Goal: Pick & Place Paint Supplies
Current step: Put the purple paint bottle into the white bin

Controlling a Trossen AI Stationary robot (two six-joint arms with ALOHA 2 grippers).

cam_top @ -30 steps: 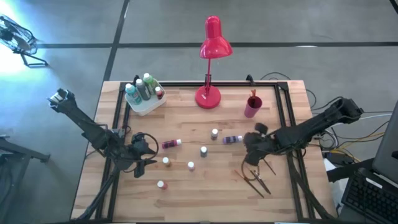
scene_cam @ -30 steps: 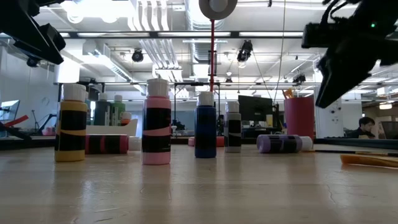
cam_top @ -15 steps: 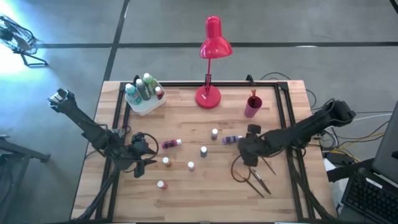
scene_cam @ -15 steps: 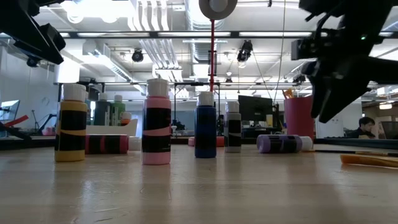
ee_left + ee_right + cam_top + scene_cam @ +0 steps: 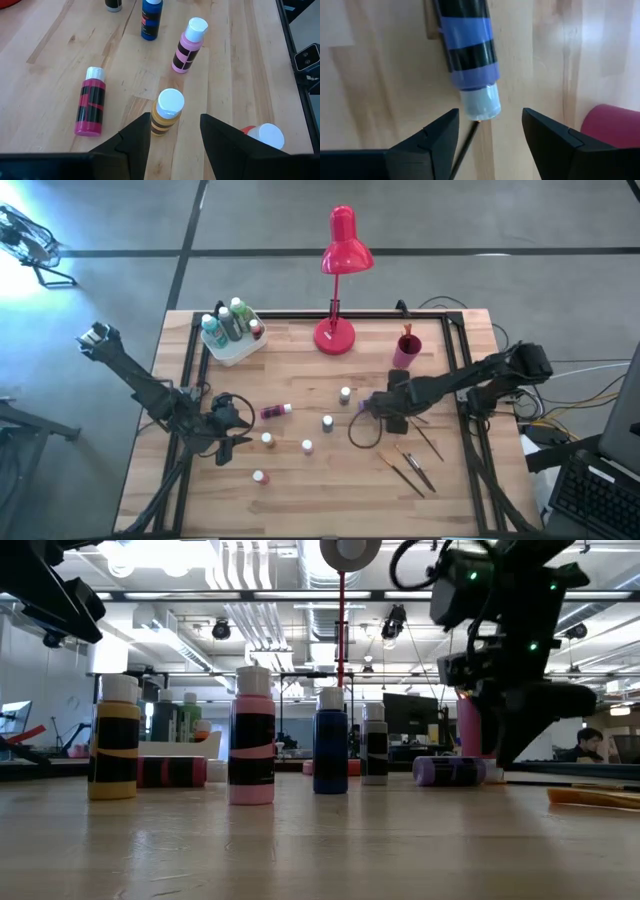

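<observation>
The right gripper is over the middle of the table, directly above a purple bottle lying on its side near the pink cup; its wrist view shows the jaws spread apart to either side of the bottle's white cap, gripping nothing. The left gripper hangs near the table's left edge, jaws parted and empty, with a yellow bottle standing just ahead of them. In my judgement the task is at an early-to-middle stage. A white tray at the back left corner already holds several bottles, green ones among them, and the pink cup has at least one thin handle standing in it. Still loose on the wood are the purple bottle, a magenta bottle lying flat, the yellow bottle, a pink bottle, a blue bottle, a bottle with a dark label and a red-bodied one nearest the front edge. Several brushes also lie on the table to the right. The red lamp stands at the back, clear of the work.
</observation>
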